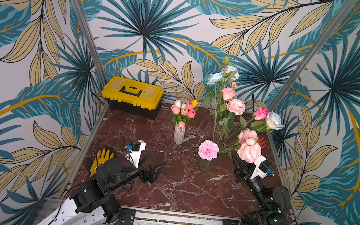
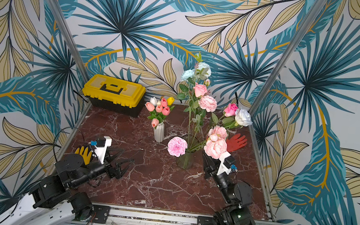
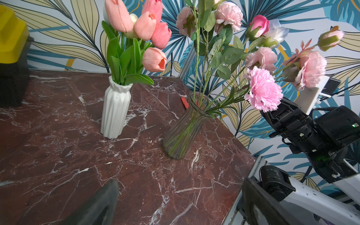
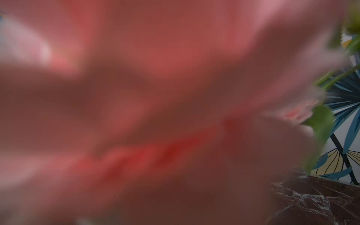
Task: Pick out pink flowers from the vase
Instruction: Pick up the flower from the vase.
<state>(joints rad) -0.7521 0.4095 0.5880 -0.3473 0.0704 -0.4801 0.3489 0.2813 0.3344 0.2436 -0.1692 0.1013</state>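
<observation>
marble table [image 1: 177,186] first, the left gripper [image 1: 157,159] hanging over it, jaws wide. beyond, the right gripper [image 1: 237,163] sits narrow beside the glass vase [image 1: 205,165], close under a pink peony [image 1: 249,152]; whether it pinches a stem i cannot tell. no pink flowers [image 1: 208,150] are out, so the first pick seems in hand: it needs a firm stem hold, then a straight lift. farthest stands a yellow toolbox.

Glossy marble-look table [image 1: 177,186], ribbed glass vase [image 1: 205,165], matt white vase [image 1: 179,136].
</observation>
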